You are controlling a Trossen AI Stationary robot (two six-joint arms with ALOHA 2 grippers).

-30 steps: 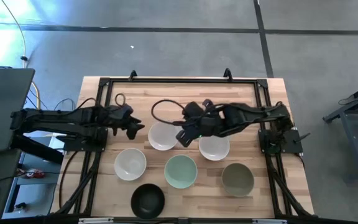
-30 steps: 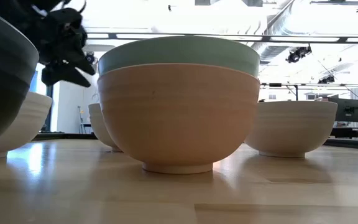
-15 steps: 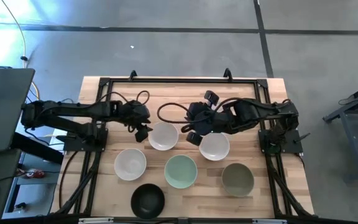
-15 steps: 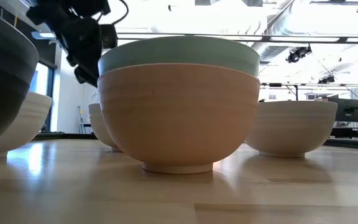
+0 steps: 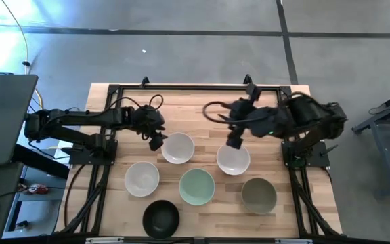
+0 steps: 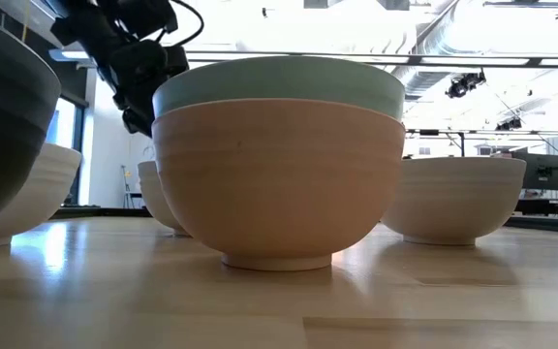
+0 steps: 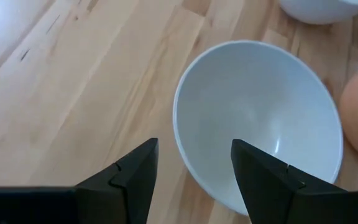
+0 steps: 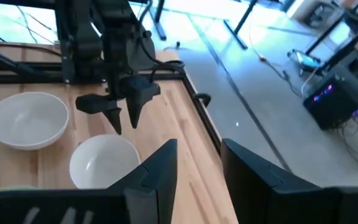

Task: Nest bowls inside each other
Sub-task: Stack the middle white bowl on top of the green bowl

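Centre: nested bowl pair (image 5: pixel 197 186) | 12 o'clock: two bowls (image 5: pixel 178 148) | 9, 3, 6 o'clock: single bowls (image 5: pixel 142 178)

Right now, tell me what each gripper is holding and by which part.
Nothing is held. The left gripper is open, its fingers either side of a white bowl's rim without gripping it. The right gripper is open and empty above another white bowl.
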